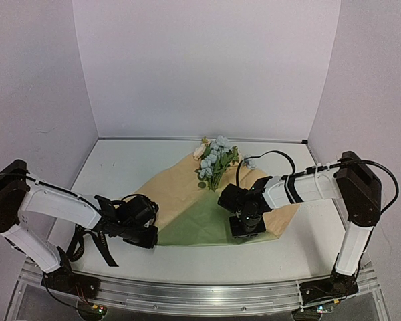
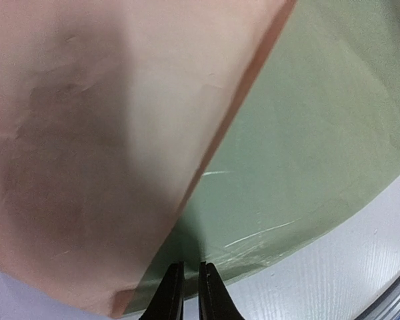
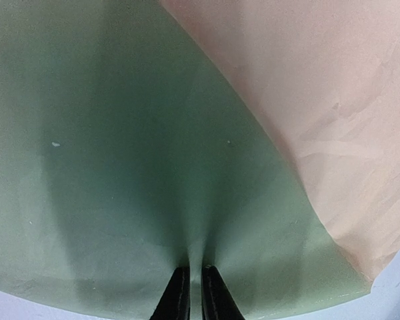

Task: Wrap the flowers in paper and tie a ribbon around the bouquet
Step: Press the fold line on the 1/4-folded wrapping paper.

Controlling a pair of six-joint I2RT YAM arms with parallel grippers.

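The paper (image 1: 199, 224) lies mid-table, its olive-green face showing at the near edge where a corner is folded up over the tan face. The flowers (image 1: 217, 159), pale cream and light blue on green stems, poke out at its far end. My left gripper (image 1: 154, 235) is at the paper's near left corner, shut on the green edge (image 2: 307, 133) beside the tan face (image 2: 87, 133). My right gripper (image 1: 248, 231) is shut on the near edge further right, and the green sheet (image 3: 120, 133) puckers into its jaws. Black strands (image 1: 107, 251) hang under the left arm; I cannot tell ribbon from cable.
The white table (image 1: 120, 167) is enclosed by pale walls at the back and on both sides. A metal rail (image 1: 200, 294) runs along the near edge by the arm bases. A black cable (image 1: 267, 157) loops above the right arm.
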